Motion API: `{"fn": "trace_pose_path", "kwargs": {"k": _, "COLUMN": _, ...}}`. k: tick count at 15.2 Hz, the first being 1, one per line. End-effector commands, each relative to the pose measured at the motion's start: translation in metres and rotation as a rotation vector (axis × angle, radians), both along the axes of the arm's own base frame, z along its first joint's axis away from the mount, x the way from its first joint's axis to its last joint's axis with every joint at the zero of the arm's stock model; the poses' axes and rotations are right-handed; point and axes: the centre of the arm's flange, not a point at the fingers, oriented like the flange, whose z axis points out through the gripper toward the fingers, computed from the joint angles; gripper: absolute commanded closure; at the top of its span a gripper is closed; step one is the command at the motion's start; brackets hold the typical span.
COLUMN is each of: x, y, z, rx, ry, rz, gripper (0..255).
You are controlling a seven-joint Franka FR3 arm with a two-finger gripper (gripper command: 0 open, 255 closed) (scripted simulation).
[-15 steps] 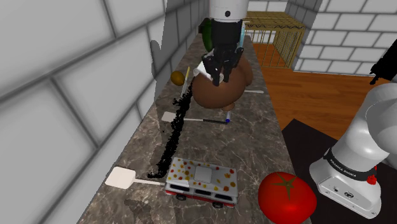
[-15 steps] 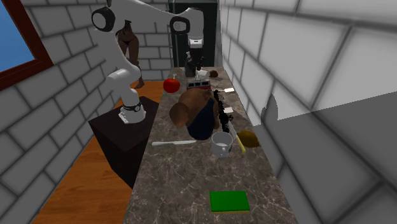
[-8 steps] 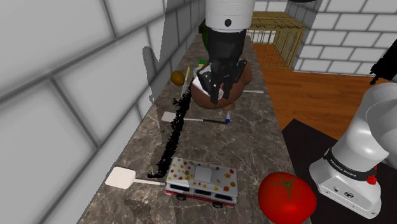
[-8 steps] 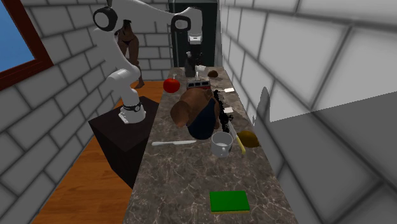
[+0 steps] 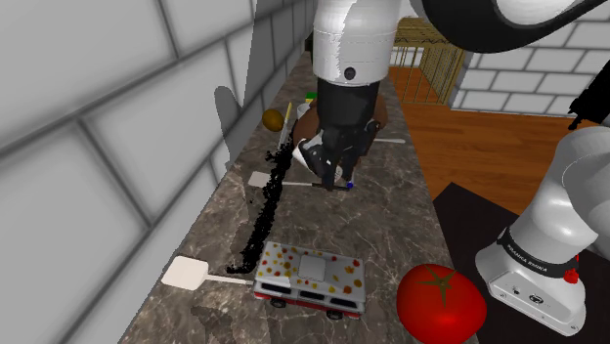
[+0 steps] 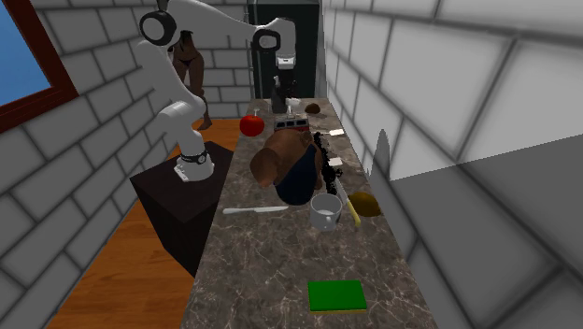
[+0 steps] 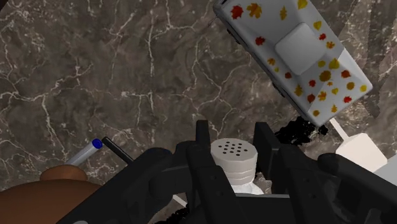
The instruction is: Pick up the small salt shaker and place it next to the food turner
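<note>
Tool [image 7: 233, 133] clamped on the small white shaker [image 7: 233, 159], a finger on each side just below its perforated cap, holds it in the air above the dark veined table [image 7: 127, 63], well apart from the white turner [image 5: 182, 272] lying beside the leaf-patterned toy bus [image 5: 311, 274]. The shaker looks light, rigid and smooth-sided, likely to slip or twist in a loose pinch. A firm hold across the body under the cap, as here, appears the safest grip.
</note>
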Motion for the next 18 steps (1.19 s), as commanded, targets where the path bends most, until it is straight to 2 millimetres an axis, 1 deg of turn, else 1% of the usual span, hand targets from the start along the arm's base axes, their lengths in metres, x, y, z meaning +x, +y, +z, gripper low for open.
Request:
{"fn": "trace_pose_path", "kwargs": {"k": 1, "x": 0.000, "y": 0.000, "z": -0.010, "rx": 0.000, "ry": 0.000, "rz": 0.000, "gripper": 255}}
{"fn": "trace_pose_path", "kwargs": {"k": 18, "x": 0.000, "y": 0.000, "z": -0.100, "rx": 0.000, "ry": 0.000, "rz": 0.000, "gripper": 255}}
